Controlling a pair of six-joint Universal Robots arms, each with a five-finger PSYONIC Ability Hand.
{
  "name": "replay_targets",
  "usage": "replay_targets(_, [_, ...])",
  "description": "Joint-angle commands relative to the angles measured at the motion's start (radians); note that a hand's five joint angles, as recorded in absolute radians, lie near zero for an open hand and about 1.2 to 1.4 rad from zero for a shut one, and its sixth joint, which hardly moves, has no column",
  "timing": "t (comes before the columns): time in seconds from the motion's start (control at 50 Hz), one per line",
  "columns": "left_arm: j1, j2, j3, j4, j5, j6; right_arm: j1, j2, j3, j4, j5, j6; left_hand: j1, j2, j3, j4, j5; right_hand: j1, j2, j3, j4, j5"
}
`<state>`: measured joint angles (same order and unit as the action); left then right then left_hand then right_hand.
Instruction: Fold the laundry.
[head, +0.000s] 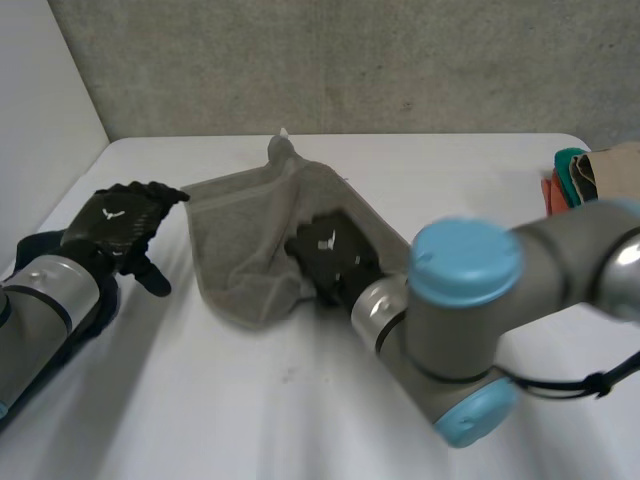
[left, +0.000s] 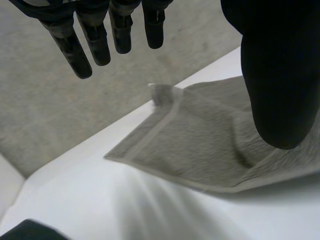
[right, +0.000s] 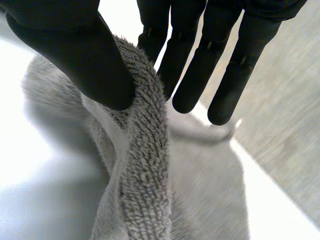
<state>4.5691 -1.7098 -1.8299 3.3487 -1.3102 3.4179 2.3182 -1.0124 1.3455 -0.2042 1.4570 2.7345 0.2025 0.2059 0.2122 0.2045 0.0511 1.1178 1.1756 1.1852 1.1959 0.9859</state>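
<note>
A grey towel (head: 240, 225) lies crumpled in the middle of the white table (head: 300, 410), one corner sticking up at the back. My right hand (head: 330, 255) holds up the towel's right part. In the right wrist view a raised fold of the towel (right: 145, 170) is pinched between the thumb (right: 75, 45) and the fingers (right: 195, 65). My left hand (head: 122, 225) hovers open just left of the towel, off the cloth. From the left wrist, its straight fingers (left: 95, 40) and thumb (left: 275, 75) hang above the towel's flat left edge (left: 200, 145).
A pile of coloured clothes (head: 575, 175) lies at the table's right edge. A grey wall runs behind the table and a white wall stands at the left. My right arm's elbow (head: 465, 330) reaches over the table's front right.
</note>
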Motion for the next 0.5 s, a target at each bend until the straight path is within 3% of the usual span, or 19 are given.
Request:
replay_targets(0.02, [0.036,-0.094,0.041,0.06,-0.057,-0.012,-0.036,-0.257,-0.034,0.117,-0.115,0.011,-0.028,-0.031,-0.038,-0.03,-0.051,0.278,0.221,0.211,0.2,0.236])
replay_targets(0.14, [0.016,-0.209,0.102,0.06,-0.078,-0.034,-0.048,-0.366,-0.088,0.241,-0.165,0.022,-0.028,-0.031,-0.038,-0.03,-0.051,0.278,0.221,0.211,0.2,0.236])
replay_targets(0.34, [-0.061,-0.344,0.207,0.064,-0.152,-0.141,-0.051,-0.494,-0.112,0.272,-0.233,0.08,-0.028,-0.031,-0.038,-0.03,-0.051,0.278,0.221,0.211,0.2,0.236])
replay_targets(0.5, [-0.085,-0.393,0.261,0.101,-0.296,-0.164,-0.053,-0.566,-0.101,0.278,-0.245,0.097,-0.028,-0.031,-0.038,-0.03,-0.051,0.278,0.221,0.211,0.2,0.236])
